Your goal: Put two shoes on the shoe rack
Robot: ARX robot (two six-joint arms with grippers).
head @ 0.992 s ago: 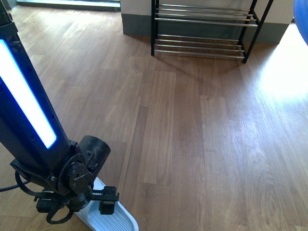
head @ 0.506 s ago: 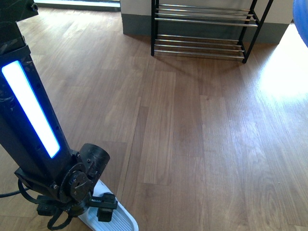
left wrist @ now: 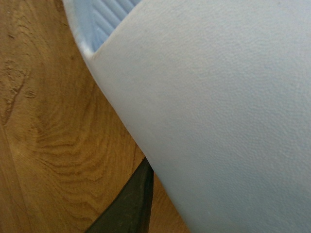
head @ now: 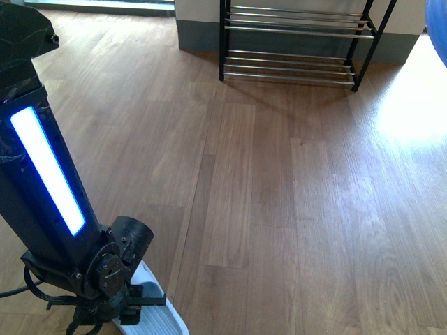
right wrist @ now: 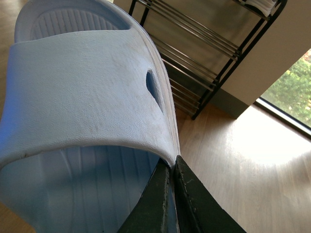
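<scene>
Pale blue slide (right wrist: 87, 97) looks light, soft and bendy, best pinched at its strap edge, where right pincer (right wrist: 171, 169) is clamped; whether left pincer (head: 140, 310) is apart, I cannot tell.

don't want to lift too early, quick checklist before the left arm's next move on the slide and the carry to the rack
1. Right end effector shut on the strap edge of the held pale blue slide: ok.
2. Left end effector down at the slide on the floor: ok.
3. Left grip closed on that slide's strap: cannot tell; the left wrist view shows only one finger beside it.
4. Wooden floor between robot and shoe rack free of obstacles: ok.
5. Rack shelves seen in the front view bare: ok.
</scene>
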